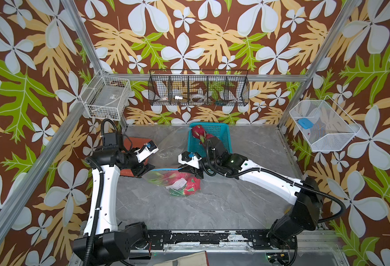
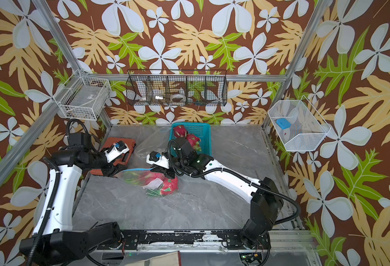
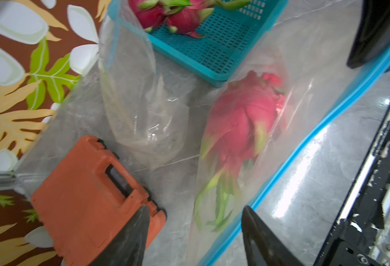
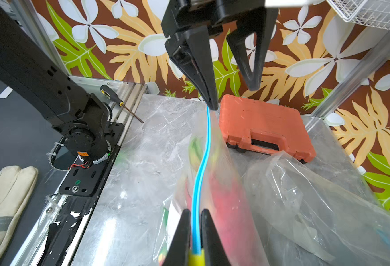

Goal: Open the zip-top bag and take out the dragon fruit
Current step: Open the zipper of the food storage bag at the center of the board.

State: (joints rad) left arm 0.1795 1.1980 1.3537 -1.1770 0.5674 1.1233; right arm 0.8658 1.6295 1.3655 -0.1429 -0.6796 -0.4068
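**Dragon fruit, bagged.** Magenta-pink dragon fruit [image 1: 193,184] with green-tipped scales, at least two, lie inside the clear zip-top bag [image 1: 160,182]. Through the plastic, the left wrist view shows one fruit [image 3: 242,119] blurred. How many are inside in all cannot be told.

**Zip-top bag.** Lies on the grey marble surface [image 1: 212,207], near its middle, between the two arms. Its blue seal strip [image 4: 201,165] is lifted and runs as one closed line from tool to tool.

**Right tool** [image 4: 195,210]. Clenched on one end of the blue seal strip, with a yellow tab showing between its fingers.

**Left tool** [image 4: 232,96]. Released, fingers well apart. One fingertip [image 4: 212,104] touches the far end of the strip, and the bag's corner sits in the gap between the fingers.

**Dragon fruit, loose.** Two more fruits [image 2: 180,130] rest in the teal basket [image 1: 223,134] at the back of the surface, just behind the right arm.

**Second clear bag** [image 1: 166,147]. Crumpled, nothing seen in it, beside the basket and behind the zip-top bag.

**Orange case** [image 4: 265,129]. Shut, flat on the surface at its left back corner, under the left arm.

**Screwdriver** [image 4: 120,101]. On the front rail.

**Pale glove** [image 4: 2,198]. In front of the rail.
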